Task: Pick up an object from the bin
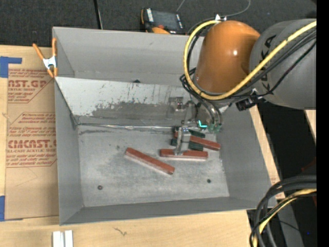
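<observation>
Tool [181, 144] over red bars [198, 155] at right, lone bar [149, 161] centre, grey bin [113, 187]

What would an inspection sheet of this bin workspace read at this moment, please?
Surface: grey metal bin, floor scuffed and scratched.
Job's things: three flat reddish-brown bars: a loose bar lying at an angle mid-floor, a second bar and a third bar close together to its right.
Clutter: dark green bars among the reddish ones under the gripper.
Grippers: gripper down low over the second bar; whether it has a grasp cannot be told.
Cables: yellow and black cables loop round the arm's orange cover.
Surroundings: orange-and-black device behind the bin's far wall.
</observation>
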Controlling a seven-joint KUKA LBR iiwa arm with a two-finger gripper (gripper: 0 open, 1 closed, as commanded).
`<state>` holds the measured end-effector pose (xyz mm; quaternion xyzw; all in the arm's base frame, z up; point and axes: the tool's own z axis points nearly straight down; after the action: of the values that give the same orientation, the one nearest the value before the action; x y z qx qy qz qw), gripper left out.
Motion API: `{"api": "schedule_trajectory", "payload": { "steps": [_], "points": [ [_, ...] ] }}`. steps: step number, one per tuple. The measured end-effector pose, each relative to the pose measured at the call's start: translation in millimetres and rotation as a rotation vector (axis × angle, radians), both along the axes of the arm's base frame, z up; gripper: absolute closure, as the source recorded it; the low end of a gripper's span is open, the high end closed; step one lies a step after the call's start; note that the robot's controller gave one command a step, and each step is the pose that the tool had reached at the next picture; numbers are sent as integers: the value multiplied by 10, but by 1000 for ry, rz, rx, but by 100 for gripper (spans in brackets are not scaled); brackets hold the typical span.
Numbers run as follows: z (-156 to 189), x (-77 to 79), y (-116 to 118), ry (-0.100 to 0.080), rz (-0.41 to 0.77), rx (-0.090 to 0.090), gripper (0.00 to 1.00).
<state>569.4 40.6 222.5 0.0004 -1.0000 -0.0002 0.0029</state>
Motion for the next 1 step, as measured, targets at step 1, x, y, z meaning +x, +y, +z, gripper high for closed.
{"api": "schedule_trajectory", "payload": {
  "steps": [1],
  "points": [
    [-1576, -296, -404, 2, 37, -1, 0]
  ]
}}
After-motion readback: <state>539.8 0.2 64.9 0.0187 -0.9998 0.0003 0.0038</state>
